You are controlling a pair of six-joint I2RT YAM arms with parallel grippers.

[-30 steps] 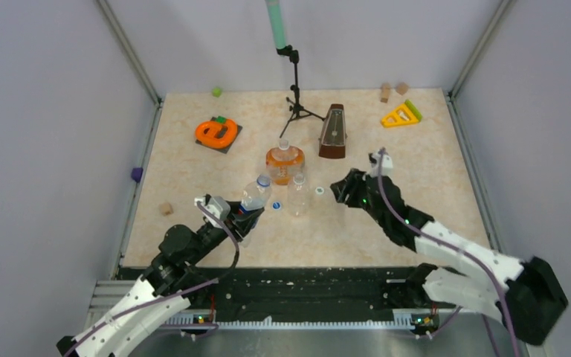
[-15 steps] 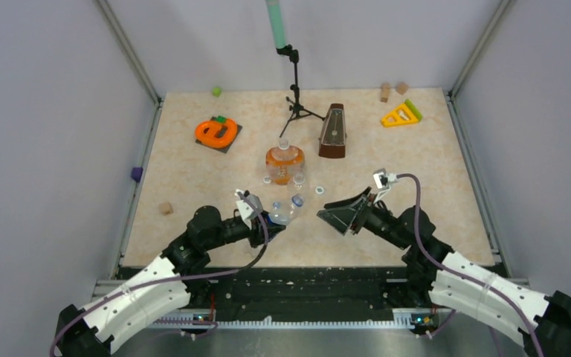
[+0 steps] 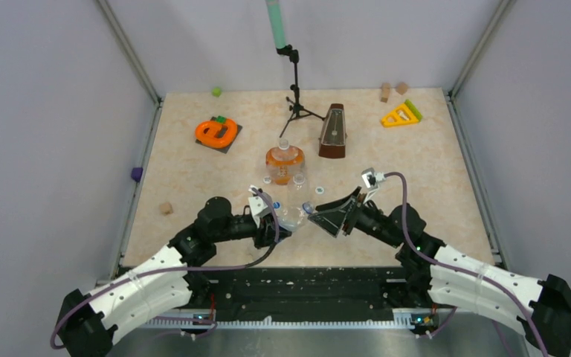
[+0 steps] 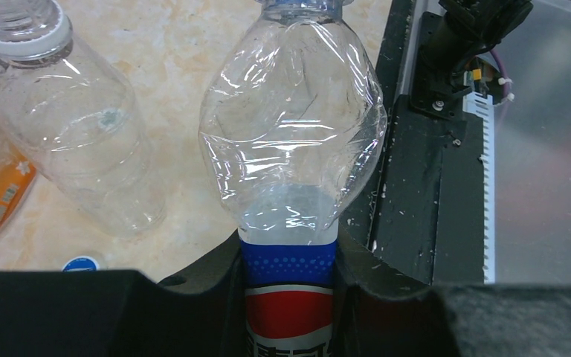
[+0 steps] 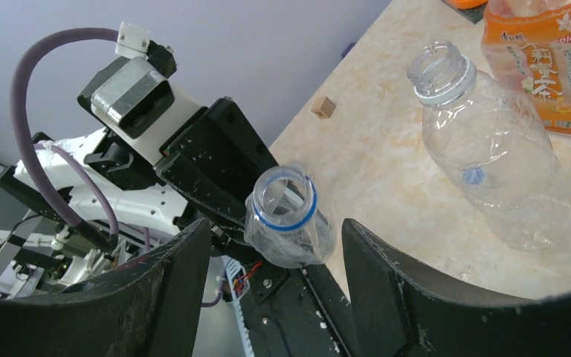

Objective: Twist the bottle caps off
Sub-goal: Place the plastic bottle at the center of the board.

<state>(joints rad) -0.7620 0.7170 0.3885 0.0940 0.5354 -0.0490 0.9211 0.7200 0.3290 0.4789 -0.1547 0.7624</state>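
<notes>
you're tilting the blue-label bottle (image 5: 286,216), clamped in left gripper (image 4: 288,262), toward right gripper (image 5: 275,249) | it's closing in, jaws apart | mouth looking already uncapped

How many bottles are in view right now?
3. The blue-label bottle is gripped in the left claw. The plain clear bottle is just beyond it. The orange bottle is right behind the clear one. None appears hidden.

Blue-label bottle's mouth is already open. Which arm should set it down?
Left, probably. The left pincer is shut on the clear blue-label plastic bottle. The right pincer is open, its fingers on either side of the capless mouth, holding nothing.
</notes>
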